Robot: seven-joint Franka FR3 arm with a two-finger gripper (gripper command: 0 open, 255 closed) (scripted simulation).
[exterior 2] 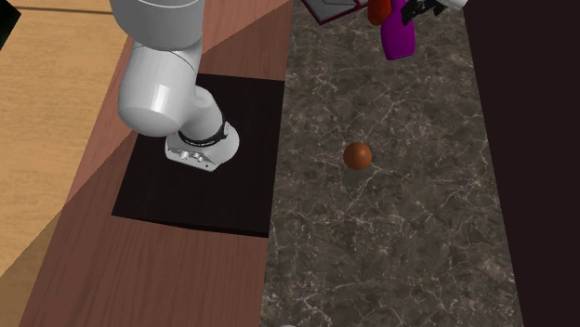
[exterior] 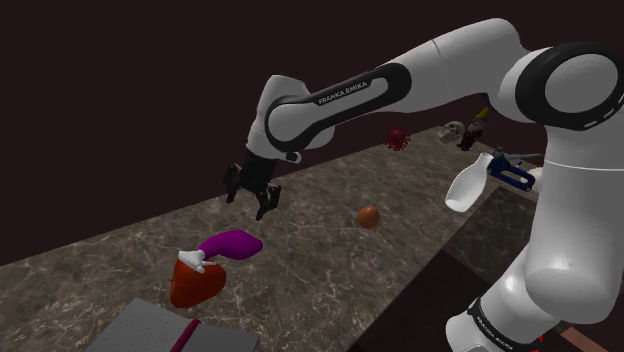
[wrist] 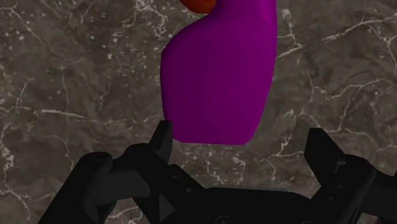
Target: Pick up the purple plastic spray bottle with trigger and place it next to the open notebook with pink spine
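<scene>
Marbled counter (exterior: 320,262), open toward its near edge, purple spray bottle (exterior: 235,244) flat — end effector (exterior: 248,203) above, spread wide.

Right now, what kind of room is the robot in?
Probably a kitchen, though I can't be sure: a long dark marbled countertop, a purple spray bottle lying on it, and wood flooring nearby.

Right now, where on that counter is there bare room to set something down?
Bare counter lies between the purple spray bottle and the orange ball, and past the ball toward the red spiky thing. Crowded where bottle, red object and notebook bunch together.
</scene>
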